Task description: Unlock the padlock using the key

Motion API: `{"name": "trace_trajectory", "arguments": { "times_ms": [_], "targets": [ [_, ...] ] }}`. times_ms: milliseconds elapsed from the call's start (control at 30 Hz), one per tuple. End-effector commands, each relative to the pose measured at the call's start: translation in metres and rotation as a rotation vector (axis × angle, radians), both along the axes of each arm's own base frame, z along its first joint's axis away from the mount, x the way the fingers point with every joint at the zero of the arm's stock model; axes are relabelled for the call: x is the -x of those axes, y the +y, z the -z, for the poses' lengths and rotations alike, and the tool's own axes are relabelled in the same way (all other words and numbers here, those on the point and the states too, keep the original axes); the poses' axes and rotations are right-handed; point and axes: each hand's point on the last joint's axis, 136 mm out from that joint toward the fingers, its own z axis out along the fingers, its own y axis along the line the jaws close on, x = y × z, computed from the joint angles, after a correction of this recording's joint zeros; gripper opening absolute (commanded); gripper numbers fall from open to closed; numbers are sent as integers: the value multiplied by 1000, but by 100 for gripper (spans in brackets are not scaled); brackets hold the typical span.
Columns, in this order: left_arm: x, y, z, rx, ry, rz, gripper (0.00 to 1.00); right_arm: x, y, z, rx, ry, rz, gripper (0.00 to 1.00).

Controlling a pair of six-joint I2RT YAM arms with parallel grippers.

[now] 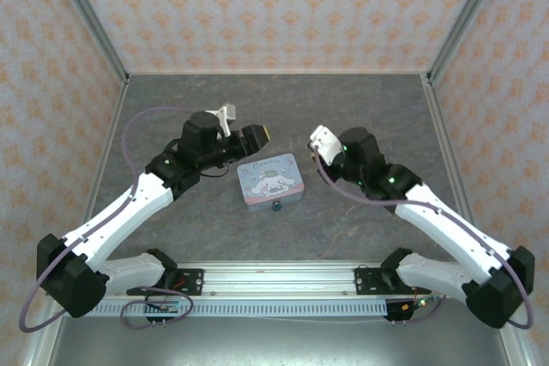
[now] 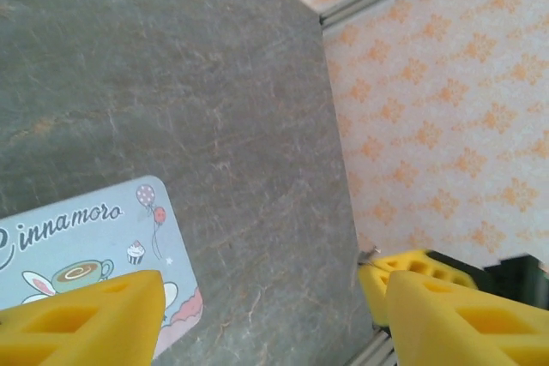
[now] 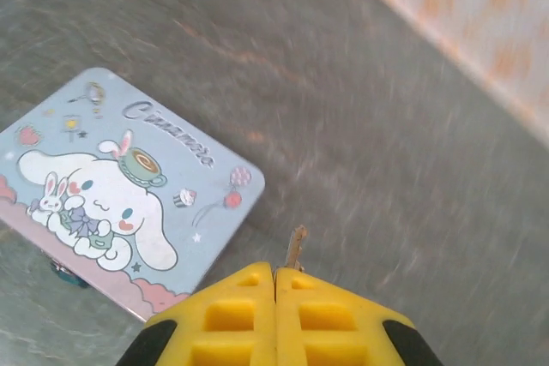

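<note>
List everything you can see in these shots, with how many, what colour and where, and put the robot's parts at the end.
tin: one, pastel blue with cartoon print, mid-table between the grippers
padlock: one, dark teal, at the tin's near edge
key: one, brownish metal, sticking out of the right gripper's fingers
table: one, grey stone-look
walls: three, pale with orange pattern, around the table
rail: one, silver, near edge
left arm, right arm: black and white, based on the rail
left gripper: yellow fingers, open, by the tin's corner
right gripper: yellow fingers, shut on the key, right of the tin
</note>
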Motion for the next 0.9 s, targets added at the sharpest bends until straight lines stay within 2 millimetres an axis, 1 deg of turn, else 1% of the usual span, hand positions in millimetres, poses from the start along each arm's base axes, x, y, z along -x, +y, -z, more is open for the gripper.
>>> {"name": "trace_trajectory", "arguments": {
  "times_ms": [0,100,233,333,533,667,867],
  "targets": [
    [11,-21,-31,72,-48,103,66,7,11,-16,164,-284,-182,0],
    [23,-37,-41,80,-93,192,66,11,12,-23,266,-367,-218,0],
    [31,-54,-43,93,-108,253,62,16,19,-30,341,-442,-250,0],
    [33,-62,-39,90,-99,271,58,19,24,-36,328,-453,-265,0],
    [35,-82,-31,99,-76,308,52,22,35,-35,321,-450,-286,0],
    [34,-88,-27,95,-68,311,49,24,38,-37,292,-444,-287,0],
    [33,-92,-18,87,-55,312,40,26,42,-41,251,-436,-289,0]
  ]
}}
